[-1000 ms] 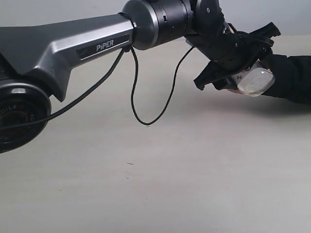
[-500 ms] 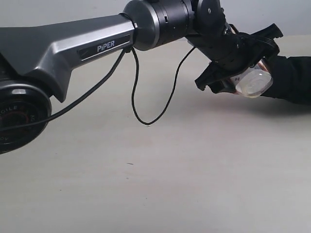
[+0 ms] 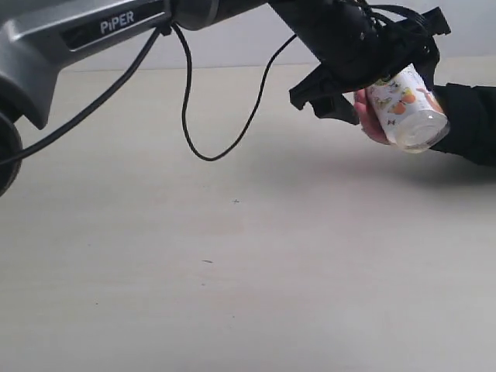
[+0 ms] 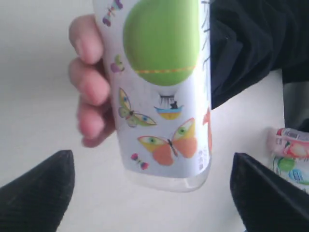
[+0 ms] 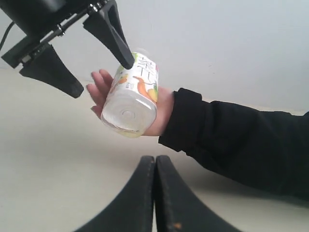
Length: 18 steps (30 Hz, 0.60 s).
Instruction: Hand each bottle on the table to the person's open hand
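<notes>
A clear bottle (image 3: 404, 108) with a white label of butterflies and a green balloon lies in the person's open hand (image 3: 364, 116), which comes from a black sleeve at the right. My left gripper (image 3: 380, 66) stands open just above it, its fingers wide on either side and touching nothing. The left wrist view shows the bottle (image 4: 161, 96) backed by the hand (image 4: 91, 82), with the left gripper (image 4: 153, 200) clear of it. The right gripper (image 5: 155, 162) is shut and empty, well above the table (image 3: 232, 271), facing the bottle (image 5: 133, 99) and hand (image 5: 161, 111).
Two more bottles (image 4: 290, 154), one pink-red and one with green spots, lie on the table at the edge of the left wrist view. A black cable (image 3: 225, 116) loops down from the left arm. The black sleeve (image 3: 469, 120) stretches in from the right.
The left gripper has opened wider and risen off the bottle. The bottle now rests in the hand, tipped more upright with its label showing.
</notes>
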Tool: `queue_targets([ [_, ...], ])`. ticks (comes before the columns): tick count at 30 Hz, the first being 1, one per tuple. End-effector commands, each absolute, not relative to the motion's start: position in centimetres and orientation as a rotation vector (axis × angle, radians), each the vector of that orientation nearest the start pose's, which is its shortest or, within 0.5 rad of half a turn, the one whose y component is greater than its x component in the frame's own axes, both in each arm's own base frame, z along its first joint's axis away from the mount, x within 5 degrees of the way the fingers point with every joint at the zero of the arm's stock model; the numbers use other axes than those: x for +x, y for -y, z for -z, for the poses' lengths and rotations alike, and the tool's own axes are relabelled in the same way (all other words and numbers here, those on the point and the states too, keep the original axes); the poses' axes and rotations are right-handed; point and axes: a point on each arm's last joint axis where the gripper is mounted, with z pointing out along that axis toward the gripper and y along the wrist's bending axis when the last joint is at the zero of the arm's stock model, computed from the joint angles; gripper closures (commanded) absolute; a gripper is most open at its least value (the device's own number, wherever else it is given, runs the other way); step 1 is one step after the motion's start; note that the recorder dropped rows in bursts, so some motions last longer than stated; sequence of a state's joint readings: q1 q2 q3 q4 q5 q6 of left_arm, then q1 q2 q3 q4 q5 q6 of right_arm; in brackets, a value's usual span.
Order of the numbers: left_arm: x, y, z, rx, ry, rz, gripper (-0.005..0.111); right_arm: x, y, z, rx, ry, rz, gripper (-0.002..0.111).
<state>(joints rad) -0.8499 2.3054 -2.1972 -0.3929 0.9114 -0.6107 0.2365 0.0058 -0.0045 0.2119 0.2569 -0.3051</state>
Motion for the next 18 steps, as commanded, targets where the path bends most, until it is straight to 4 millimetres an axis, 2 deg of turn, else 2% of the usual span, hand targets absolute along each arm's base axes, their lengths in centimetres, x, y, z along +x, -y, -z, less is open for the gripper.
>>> queue_targets([
  [1,31.6,40.3,-28.6,0.368,-2.672,1.009,0.023,5.3,-1.7,-19.1,-0.327,-1.695,-0.139,0.108],
  [5,30.7,39.2,-31.4,0.539,-2.595,0.971,0.023,5.3,-1.7,-19.1,-0.327,-1.695,-0.139,0.108],
  [6,30.2,38.8,-32.7,0.623,-2.545,0.958,0.024,5.3,-1.7,-19.1,-0.327,-1.695,-0.139,0.108],
  [7,29.8,38.3,-33.8,0.682,-2.504,0.948,0.031,5.3,-1.7,-19.1,-0.327,-1.695,-0.139,0.108],
  [8,29.6,38.0,-34.4,0.717,-2.485,0.935,0.040,5.3,-1.7,-19.1,-0.327,-1.695,-0.139,0.108],
  [10,28.9,37.3,-35.9,0.764,-2.453,0.926,0.072,5.3,-1.7,-19.1,-0.327,-1.695,-0.139,0.108],
  [11,28.7,36.9,-36.6,0.787,-2.438,0.915,0.100,5.3,-1.7,-19.1,-0.327,-1.695,-0.139,0.108],
  [12,28.5,36.7,-37.1,0.824,-2.411,0.900,0.106,5.3,-1.7,-19.1,-0.327,-1.695,-0.139,0.108],
  [15,28.1,35.8,-38.2,0.973,-2.318,0.811,0.107,5.3,-1.7,-19.1,-0.327,-1.695,-0.139,0.108],
  [18,28.0,35.5,-38.5,1.029,-2.282,0.778,0.107,5.3,-1.7,-19.1,-0.327,-1.695,-0.139,0.108],
])
